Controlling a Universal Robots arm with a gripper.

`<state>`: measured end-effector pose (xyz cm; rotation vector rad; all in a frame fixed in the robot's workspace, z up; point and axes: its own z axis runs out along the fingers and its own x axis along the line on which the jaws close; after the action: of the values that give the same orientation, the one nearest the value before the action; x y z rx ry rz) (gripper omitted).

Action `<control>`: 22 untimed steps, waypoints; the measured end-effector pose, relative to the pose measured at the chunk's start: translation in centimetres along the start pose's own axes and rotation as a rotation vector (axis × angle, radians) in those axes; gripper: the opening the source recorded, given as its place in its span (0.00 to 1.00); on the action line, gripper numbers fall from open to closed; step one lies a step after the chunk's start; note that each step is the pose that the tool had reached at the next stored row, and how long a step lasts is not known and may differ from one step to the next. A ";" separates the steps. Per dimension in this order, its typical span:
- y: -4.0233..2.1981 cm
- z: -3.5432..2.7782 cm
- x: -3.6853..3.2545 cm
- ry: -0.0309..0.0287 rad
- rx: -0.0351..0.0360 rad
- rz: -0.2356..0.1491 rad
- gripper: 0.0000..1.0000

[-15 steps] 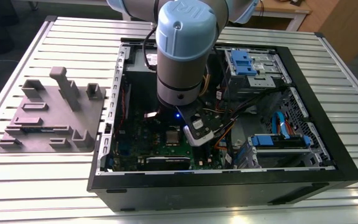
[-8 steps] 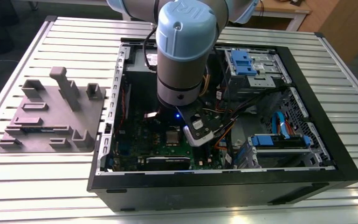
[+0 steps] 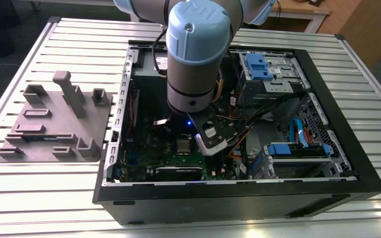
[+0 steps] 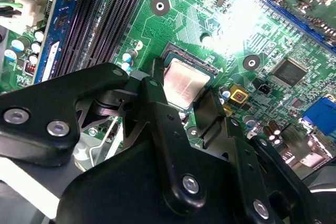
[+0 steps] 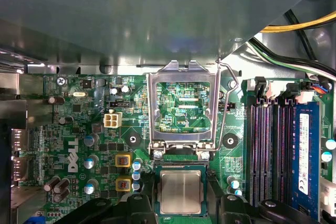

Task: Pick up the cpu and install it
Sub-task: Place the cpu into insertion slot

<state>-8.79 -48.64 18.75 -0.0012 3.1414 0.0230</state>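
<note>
The gripper is inside the open computer case. Its jaws are part open around two opposite edges of the cpu, which sits in the motherboard socket, just beside the raised retention frame.

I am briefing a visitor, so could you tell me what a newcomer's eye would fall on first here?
The grey-and-blue arm reaching down into the open PC case, in the middle of the exterior view, strikes first. In both wrist views the shiny cpu sits in the socket on the green motherboard, with the metal retention frame flipped open beside it.
</note>
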 end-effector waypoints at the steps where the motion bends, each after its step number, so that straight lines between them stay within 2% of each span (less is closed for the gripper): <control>1: 0.00 0.01 0.00 0.0000 0.0001 0.000 0.47; 5: 0.00 0.06 0.01 -0.0001 -0.0002 0.000 0.48; 6: 0.00 0.07 0.00 -0.0003 -0.0001 0.000 0.54; 10: 0.00 0.07 0.00 -0.0003 0.0000 0.000 0.54; 19: 0.00 -0.49 0.00 -0.0002 0.0001 0.000 0.54; 22: 0.01 -0.95 0.00 -0.0003 -0.0001 0.000 0.54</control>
<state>-8.79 -48.64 19.70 -0.0012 3.1411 0.0232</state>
